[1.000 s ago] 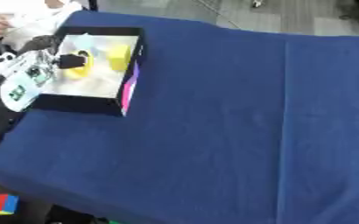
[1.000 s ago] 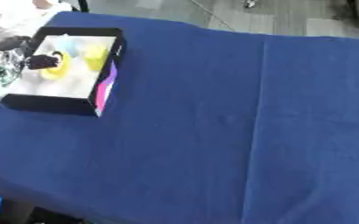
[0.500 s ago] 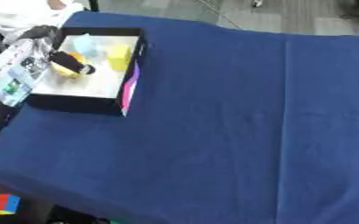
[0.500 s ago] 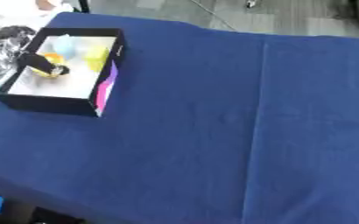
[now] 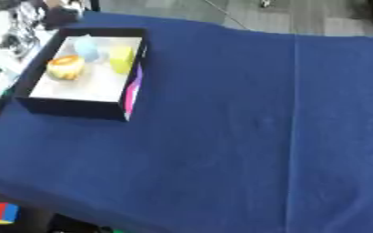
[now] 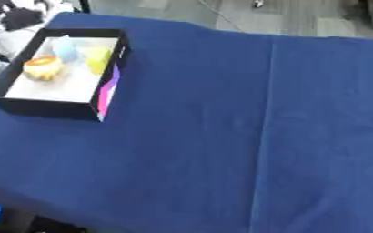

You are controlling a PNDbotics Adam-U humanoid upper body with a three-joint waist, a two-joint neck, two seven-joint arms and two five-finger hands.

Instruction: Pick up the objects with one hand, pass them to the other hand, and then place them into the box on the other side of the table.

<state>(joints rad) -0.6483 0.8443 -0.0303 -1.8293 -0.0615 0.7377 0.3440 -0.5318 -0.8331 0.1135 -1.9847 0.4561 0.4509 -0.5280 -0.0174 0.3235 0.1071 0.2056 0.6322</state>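
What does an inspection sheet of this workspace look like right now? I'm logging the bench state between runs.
Surface: table under a dark blue cloth, a seam running down its right part.
Job's things: black box with a pale floor and pink side panel at the far left; inside lie an orange-and-yellow round object, a yellow-green object and a pale blue object.
Clutter: nothing seen on the cloth.
Hands: left hand, dark, shows above the box's far corner, fingers unclear; right hand not in view.
Cables: nothing seen.
Surroundings: grey floor beyond; red-and-blue block below the near left edge.
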